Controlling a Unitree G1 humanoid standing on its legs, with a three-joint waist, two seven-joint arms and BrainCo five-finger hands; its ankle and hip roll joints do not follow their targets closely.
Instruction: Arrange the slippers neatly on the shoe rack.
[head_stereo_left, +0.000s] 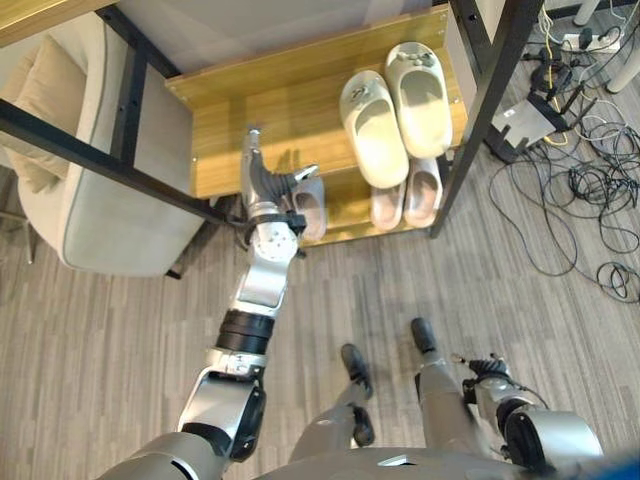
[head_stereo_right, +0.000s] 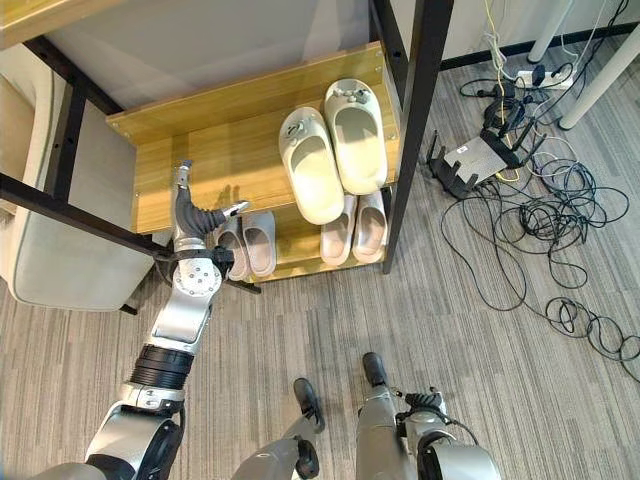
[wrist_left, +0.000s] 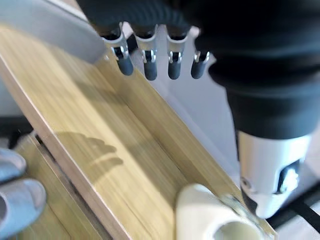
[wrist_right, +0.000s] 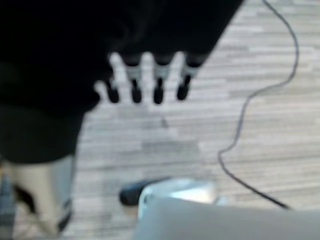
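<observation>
A: Upper centre: wooden shoe rack, two tiers. Top shelf load?
B: Cream slippers, side by side, right end.
A: Lower shelf?
B: Grey pair at left, pinkish pair at right.

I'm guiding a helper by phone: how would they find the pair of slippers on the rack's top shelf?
Find the wooden shoe rack beside the grey chair. On the right end of its upper shelf lies the cream pair, side by side. They are bigger and paler than the pinkish pair and the grey pair on the shelf below.
</observation>
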